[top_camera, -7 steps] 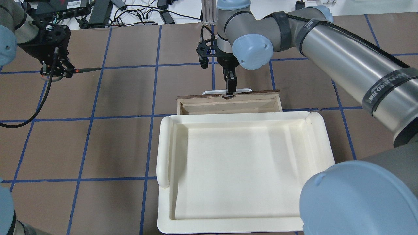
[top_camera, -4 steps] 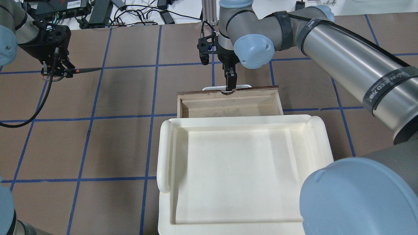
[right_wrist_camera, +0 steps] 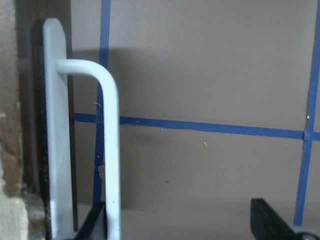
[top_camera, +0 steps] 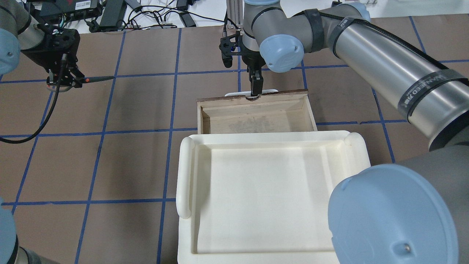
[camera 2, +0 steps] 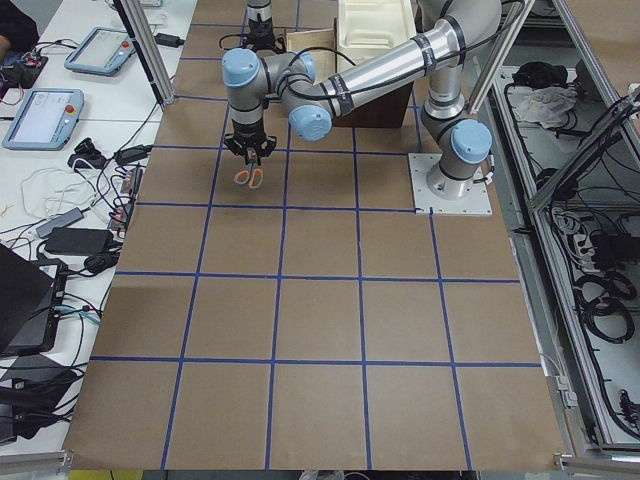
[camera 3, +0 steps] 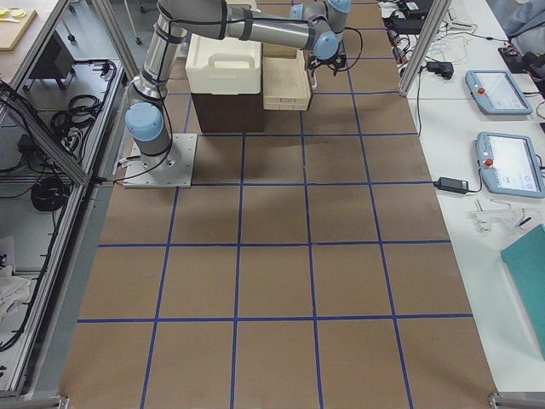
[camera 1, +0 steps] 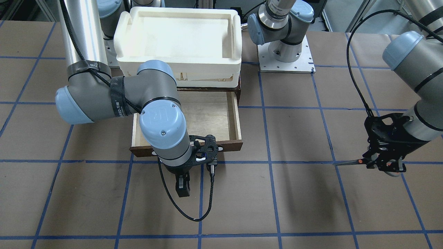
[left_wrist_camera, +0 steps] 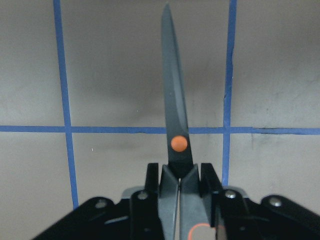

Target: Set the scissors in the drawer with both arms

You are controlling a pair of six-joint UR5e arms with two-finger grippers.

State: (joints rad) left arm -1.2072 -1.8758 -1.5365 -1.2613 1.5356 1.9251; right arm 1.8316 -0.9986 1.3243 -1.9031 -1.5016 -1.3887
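Drawer (top_camera: 256,123) has slid further out from under the cream tray (top_camera: 185,172) than a second ago, and more of its plywood floor now shows. Right end effector (top_camera: 254,96) moved away from the robot base along with it. Left arm and scissors haven't shifted.

Right end effector: jaws spread. In the wrist view one finger (right_wrist_camera: 95,222) sits behind the white bar handle (right_wrist_camera: 112,150) and the other is well clear of it on the far side. So it is hooked on the handle, not pinching it. It points straight down at the middle of the drawer front.

Left end effector (top_camera: 78,81): clenched on the scissors (top_camera: 97,78), just behind the orange pivot dot. Blades are closed, roughly level and aimed toward the drawer side. The handles are tucked behind the fingers, and the orange loops show in the exterior left view.

Scissors are in the air above the desk (top_camera: 128,165), well apart from the drawer and out toward the robot's left. Nothing in the drawer.
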